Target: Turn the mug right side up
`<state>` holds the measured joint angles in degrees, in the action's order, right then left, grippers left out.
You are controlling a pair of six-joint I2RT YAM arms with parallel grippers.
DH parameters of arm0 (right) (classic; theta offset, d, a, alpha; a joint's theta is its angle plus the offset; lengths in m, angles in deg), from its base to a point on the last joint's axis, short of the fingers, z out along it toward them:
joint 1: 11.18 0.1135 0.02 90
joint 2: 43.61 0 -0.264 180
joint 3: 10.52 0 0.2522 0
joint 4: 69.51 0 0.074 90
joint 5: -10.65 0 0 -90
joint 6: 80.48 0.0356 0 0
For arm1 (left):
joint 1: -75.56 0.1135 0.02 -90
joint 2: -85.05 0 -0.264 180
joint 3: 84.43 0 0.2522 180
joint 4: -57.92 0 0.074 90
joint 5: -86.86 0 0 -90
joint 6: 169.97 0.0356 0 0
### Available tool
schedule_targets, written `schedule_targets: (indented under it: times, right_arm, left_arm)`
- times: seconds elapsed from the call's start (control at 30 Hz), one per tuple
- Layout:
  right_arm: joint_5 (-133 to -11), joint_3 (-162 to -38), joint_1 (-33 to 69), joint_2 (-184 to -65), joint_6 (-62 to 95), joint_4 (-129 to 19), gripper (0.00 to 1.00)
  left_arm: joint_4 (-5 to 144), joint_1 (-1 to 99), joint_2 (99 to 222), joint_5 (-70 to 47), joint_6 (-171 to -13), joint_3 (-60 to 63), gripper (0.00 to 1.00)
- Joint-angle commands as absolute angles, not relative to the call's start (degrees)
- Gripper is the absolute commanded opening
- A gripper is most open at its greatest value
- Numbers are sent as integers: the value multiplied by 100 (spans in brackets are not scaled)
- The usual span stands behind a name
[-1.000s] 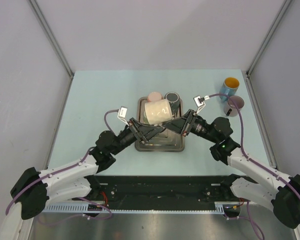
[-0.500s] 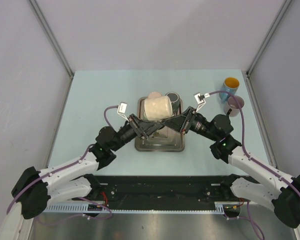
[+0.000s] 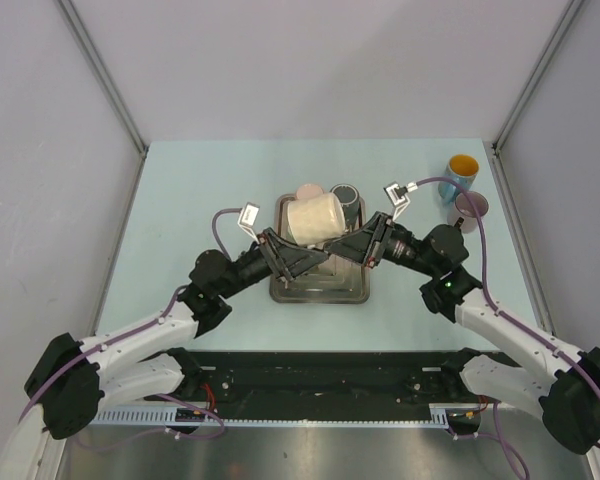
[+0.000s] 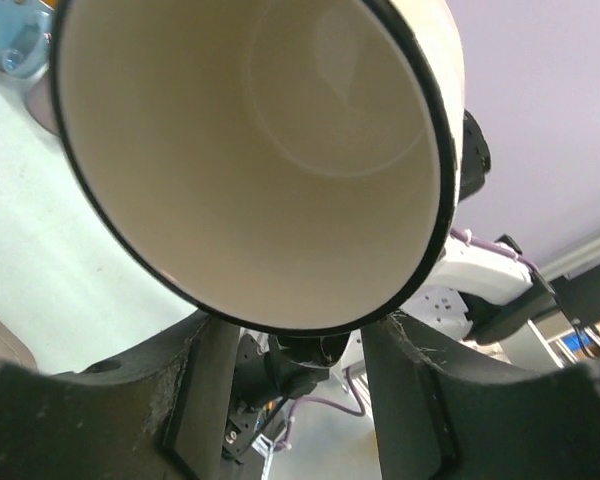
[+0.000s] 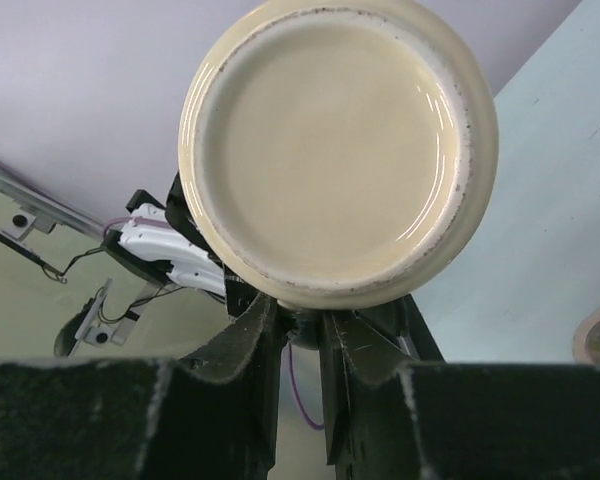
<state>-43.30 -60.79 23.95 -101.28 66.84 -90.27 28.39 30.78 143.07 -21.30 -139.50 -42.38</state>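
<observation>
A cream mug (image 3: 313,217) with a black rim is held on its side above the metal tray (image 3: 320,292). In the left wrist view its open mouth (image 4: 250,160) faces the camera; in the right wrist view its flat base (image 5: 340,150) does. My right gripper (image 3: 338,247) (image 5: 302,330) is shut on the mug's handle, just under the body. My left gripper (image 3: 315,258) (image 4: 300,400) is open under the mug's rim, with its fingers (image 4: 190,400) spread either side of the right gripper's tips and not pressing the mug.
A pink mug (image 3: 308,188) and a dark mug (image 3: 345,192) stand at the tray's far edge. A blue mug with a yellow inside (image 3: 462,172) and a purple mug (image 3: 472,208) stand at the table's far right.
The mug was already held above the tray and has hardly moved. Both arms have stayed about where they were.
</observation>
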Motion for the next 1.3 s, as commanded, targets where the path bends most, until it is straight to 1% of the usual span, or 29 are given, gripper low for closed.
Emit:
schedule_targets:
  times: [0.0,0.17,0.37,0.5,0.63,0.87,1.03,1.27]
  right_arm:
    - [-3541,-6357,2520,-10223,7033,-9099,0]
    - [-3444,-6401,2538,-10293,7078,-9144,0]
    - [-3496,-6471,2714,-10355,6841,-8915,0]
    - [-3689,-6480,2810,-10267,6639,-8713,0]
    - [-3874,-6471,2881,-10118,6480,-8572,0]
    - [-3936,-6471,2881,-10030,6436,-8475,0]
    - [-3936,-6471,2907,-10021,6454,-8493,0]
    - [-3971,-6471,2995,-9951,6436,-8519,0]
  left_arm:
    - [1948,3003,14270,-3135,-13877,-3885,55]
    - [1763,3065,14332,-3311,-13973,-3903,55]
    - [1692,3082,14358,-3180,-14035,-3885,55]
    - [1666,3109,14323,-2811,-14201,-3982,54]
    - [1780,3109,14218,-2364,-14264,-4105,56]
    - [2061,3214,13954,-2037,-14229,-4255,57]
    - [2158,3267,13901,-2019,-14202,-4263,56]
    - [2184,3319,13866,-1721,-14316,-4395,47]
